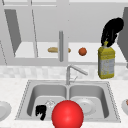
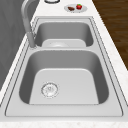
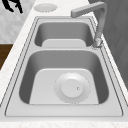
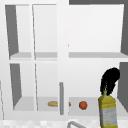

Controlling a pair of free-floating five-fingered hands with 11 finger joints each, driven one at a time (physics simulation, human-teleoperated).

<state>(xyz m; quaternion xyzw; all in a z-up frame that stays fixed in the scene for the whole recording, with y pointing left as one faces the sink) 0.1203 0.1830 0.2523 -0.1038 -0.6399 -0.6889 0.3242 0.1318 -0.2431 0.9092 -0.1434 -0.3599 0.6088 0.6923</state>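
The right hand (image 1: pixel 111 30) hangs in front of the open wall cabinet, its fingers curled down round the cap of a yellow bottle (image 1: pixel 106 62), which hangs upright in the air near the cabinet's lower shelf (image 1: pixel 27 51), at its right end. On that shelf lie a bread roll (image 1: pixel 53 49) and an orange (image 1: pixel 82 51). The left hand (image 1: pixel 41 111) hovers at the front edge of the sink's (image 1: pixel 25 95) left basin, fingers curled and holding nothing. A red ball (image 1: pixel 67 114) sits just beside it. A white plate (image 3: pixel 72 88) lies in the right basin.
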